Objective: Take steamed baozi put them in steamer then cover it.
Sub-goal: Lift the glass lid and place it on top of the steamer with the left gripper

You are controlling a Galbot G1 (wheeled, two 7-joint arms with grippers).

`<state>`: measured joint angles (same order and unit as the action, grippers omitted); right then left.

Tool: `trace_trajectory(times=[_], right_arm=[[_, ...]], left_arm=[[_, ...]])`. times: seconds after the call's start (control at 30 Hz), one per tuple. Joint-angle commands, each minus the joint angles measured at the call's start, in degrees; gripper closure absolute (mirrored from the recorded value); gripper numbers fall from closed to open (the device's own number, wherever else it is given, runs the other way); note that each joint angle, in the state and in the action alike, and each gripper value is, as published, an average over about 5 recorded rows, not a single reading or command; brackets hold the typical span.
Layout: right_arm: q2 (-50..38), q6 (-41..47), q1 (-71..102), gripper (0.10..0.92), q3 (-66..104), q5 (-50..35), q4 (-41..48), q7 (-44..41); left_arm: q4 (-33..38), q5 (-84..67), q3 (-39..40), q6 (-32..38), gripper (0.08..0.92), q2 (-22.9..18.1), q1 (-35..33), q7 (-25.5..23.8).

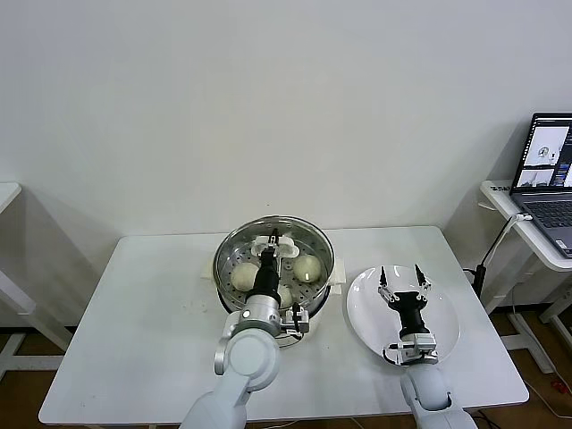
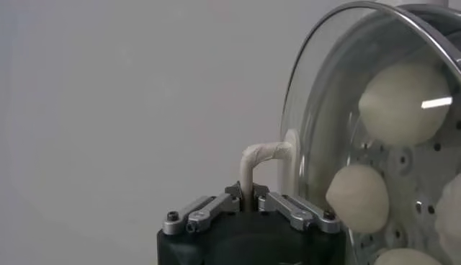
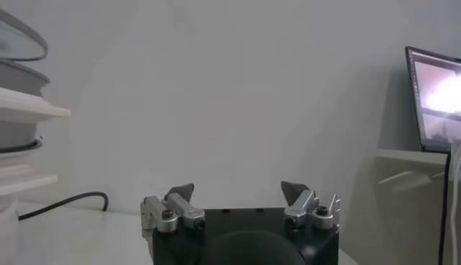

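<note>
Glass cover [image 1: 275,253]: held above the steamer [image 1: 225,268], baozi [image 1: 307,267] under it
Left gripper [image 2: 250,203]: clenched on the cover's handle [image 2: 263,159] — wrist-only detail
Right gripper [image 1: 402,279]: released, over the white plate [image 1: 447,313]
Laptop [image 1: 547,179]: side table

A: How are the steamed baozi [image 1: 307,266] placed?
B: Cream-white buns are seen lying in the shiny steamer [image 1: 234,237].
A: And the cover [image 1: 315,234]?
B: The clear glass lid is held above them
</note>
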<state>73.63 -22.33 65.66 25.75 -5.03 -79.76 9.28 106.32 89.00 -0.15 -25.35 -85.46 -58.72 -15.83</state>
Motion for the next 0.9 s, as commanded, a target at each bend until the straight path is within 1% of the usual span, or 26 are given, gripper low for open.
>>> trace_trajectory(times=[0.03,0.9], right_arm=[[0.01,-0.03,0.03,0.203,0.03,0.14,0.02,0.00],[0.13,-0.08,-0.58,0.203,-0.01,0.26,0.18,0.04]], left_arm=[[-1.72,0.73,-0.08,0.09,0.813,-0.63,0.18,0.06],[-2.83,1.05,-1.38,0.52,0.813,-0.51,-0.06,0.56]])
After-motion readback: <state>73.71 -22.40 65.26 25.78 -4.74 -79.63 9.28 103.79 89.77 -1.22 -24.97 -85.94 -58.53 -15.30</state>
